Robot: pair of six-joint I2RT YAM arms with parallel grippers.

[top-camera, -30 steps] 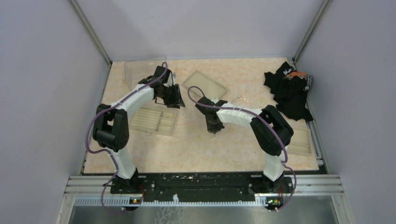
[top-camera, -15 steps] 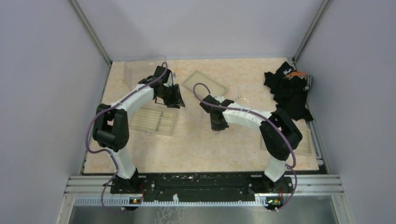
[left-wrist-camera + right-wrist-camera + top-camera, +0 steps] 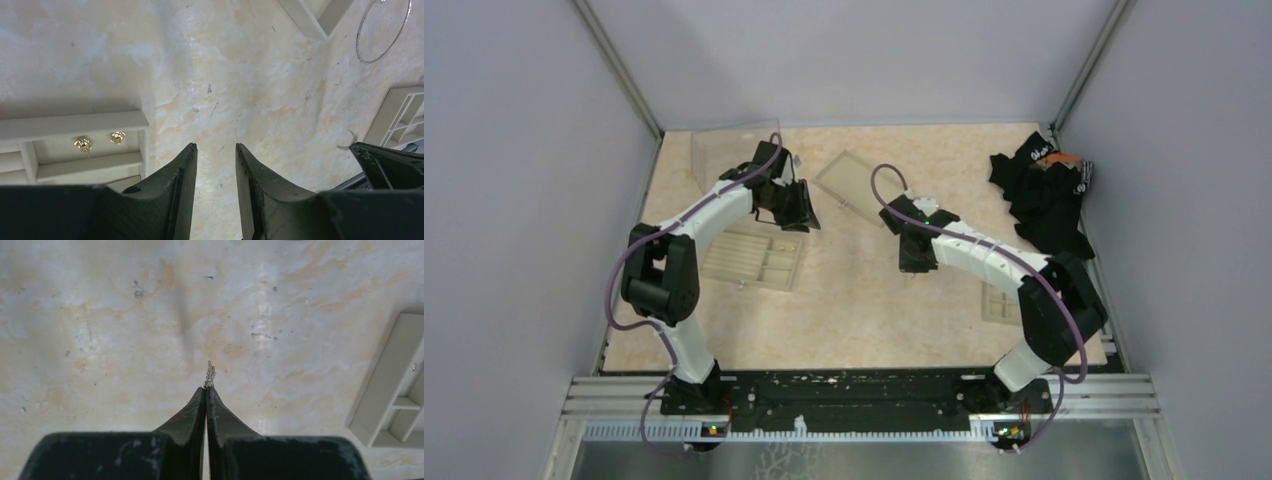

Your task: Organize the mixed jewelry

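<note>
My right gripper is shut on a tiny silvery chain-like piece that sticks out past the tips, held above bare table. In the top view the right gripper is mid-table. My left gripper is open and empty over bare table, just right of a beige tray that holds two small gold earrings. In the top view the left gripper is at that tray's far right corner. A thin silvery wire loop lies on the table, seen at the top right of the left wrist view.
A beige compartmented tray lies left. Another tray lies right, partly under the right arm, also seen in the right wrist view. A shallow beige tray and a clear lid lie at the back. A black cloth heap is far right.
My right arm has swung to the right and a little back across the table, still shut on the piece. The right tray's left part is now uncovered, its right part hidden by the arm. The left arm has not moved.
</note>
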